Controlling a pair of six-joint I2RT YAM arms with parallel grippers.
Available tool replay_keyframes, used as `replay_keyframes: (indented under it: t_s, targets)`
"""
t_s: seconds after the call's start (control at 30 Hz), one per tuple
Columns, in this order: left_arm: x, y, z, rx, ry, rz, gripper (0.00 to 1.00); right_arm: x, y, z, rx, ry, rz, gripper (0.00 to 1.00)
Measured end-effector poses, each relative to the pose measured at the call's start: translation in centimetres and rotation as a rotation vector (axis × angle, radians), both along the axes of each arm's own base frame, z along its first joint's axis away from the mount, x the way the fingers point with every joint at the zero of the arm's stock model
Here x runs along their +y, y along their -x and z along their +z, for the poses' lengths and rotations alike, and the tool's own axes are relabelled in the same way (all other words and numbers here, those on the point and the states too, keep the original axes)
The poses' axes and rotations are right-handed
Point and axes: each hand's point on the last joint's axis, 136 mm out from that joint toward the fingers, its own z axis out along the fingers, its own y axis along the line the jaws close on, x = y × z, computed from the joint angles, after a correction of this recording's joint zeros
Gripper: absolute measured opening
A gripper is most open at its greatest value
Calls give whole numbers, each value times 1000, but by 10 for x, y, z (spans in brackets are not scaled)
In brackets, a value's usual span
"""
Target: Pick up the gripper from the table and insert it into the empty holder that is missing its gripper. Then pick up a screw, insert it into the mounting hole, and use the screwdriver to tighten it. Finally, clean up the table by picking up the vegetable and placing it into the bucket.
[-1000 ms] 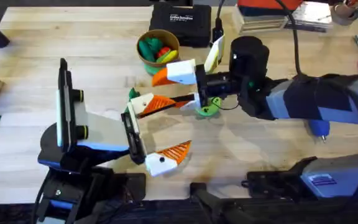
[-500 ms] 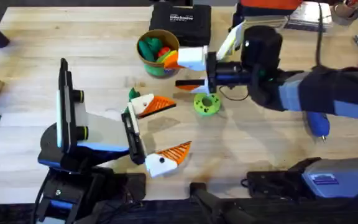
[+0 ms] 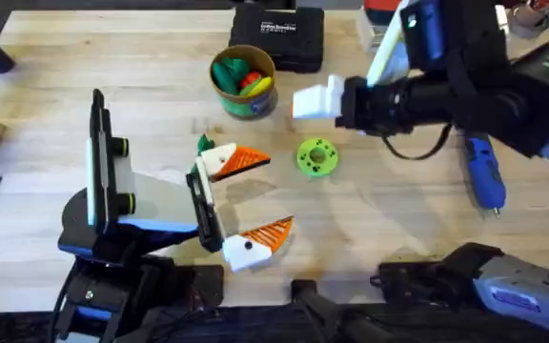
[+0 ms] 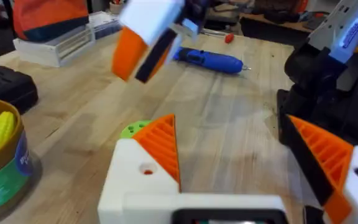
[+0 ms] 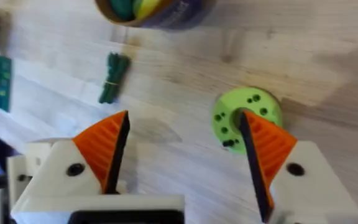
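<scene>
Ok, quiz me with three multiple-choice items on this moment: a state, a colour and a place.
1. The right claw is: A shut; B open and empty; C open, carrying something.
2. The disc with holes is: A lime green; B red; C blue.
3. The vegetable lies: A on the disc; B in the right claw; C on the table.
Answers: B, its orange-padded fingers stand apart with nothing between them; A, the right wrist view shows it plainly; C, it rests on bare wood, apart from the disc.
</scene>
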Motion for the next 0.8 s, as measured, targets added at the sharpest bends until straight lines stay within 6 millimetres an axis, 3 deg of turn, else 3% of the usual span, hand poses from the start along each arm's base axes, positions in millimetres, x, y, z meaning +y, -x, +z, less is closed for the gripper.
replay_keyframes:
  t_s: [0.13,0.3,0.53,0.8]
  targets:
    - [0,0,0,0,0,0,986,-9,28,-20,8,207,45,995]
    - [0,0,0,0,0,0,986,-3,51,-35,17,328,136,995]
    - [0,0,0,0,0,0,986,-5,48,-37,-5,360,134,995]
    - [0,0,0,0,0,0,986,-4,50,-55,41,411,157,994]
